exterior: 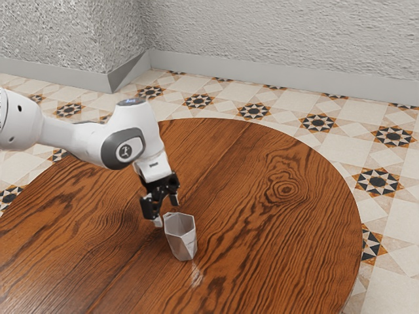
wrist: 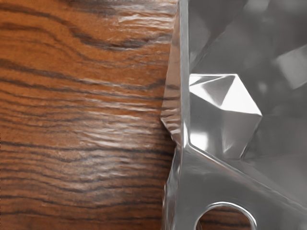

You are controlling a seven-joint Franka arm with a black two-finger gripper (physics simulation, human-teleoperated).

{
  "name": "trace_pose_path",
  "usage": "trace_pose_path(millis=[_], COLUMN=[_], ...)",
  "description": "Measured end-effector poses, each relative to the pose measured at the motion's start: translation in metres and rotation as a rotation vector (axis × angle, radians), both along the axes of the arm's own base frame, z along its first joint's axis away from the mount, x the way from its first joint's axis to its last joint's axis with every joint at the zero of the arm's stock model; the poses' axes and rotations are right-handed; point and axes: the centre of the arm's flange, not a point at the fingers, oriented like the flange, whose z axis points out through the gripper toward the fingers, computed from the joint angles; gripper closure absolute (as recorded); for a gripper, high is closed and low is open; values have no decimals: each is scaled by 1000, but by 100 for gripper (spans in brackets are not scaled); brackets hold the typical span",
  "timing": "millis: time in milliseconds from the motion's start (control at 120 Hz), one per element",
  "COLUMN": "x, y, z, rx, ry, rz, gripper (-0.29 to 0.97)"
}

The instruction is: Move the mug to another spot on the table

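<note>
A faceted, pale grey mug (exterior: 181,237) stands upright on the round wooden surface (exterior: 275,196), directly beneath our end effector (exterior: 165,210), which hangs at its rim. We cannot tell whether the end effector is clenched on that rim or released. In the wrist view, the mug (wrist: 225,115) wall lies just under the hand, with 1 handle loop (wrist: 230,194) nearby. We judge the mug stiff, light, glossy and probably slippery. The thin rim wall looks like the best place to hold it. It bears no brand, label or writing.
</note>
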Motion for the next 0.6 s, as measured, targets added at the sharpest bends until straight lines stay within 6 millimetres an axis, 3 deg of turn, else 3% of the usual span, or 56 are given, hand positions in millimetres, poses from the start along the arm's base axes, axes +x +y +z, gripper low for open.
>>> trace_pose_path(millis=[300,600], x=[-3,-3], y=[-2,-3], z=[-21,-27], rx=[-41,-61], ry=[-14,-25], rz=[-91,-145], gripper=[2,28])
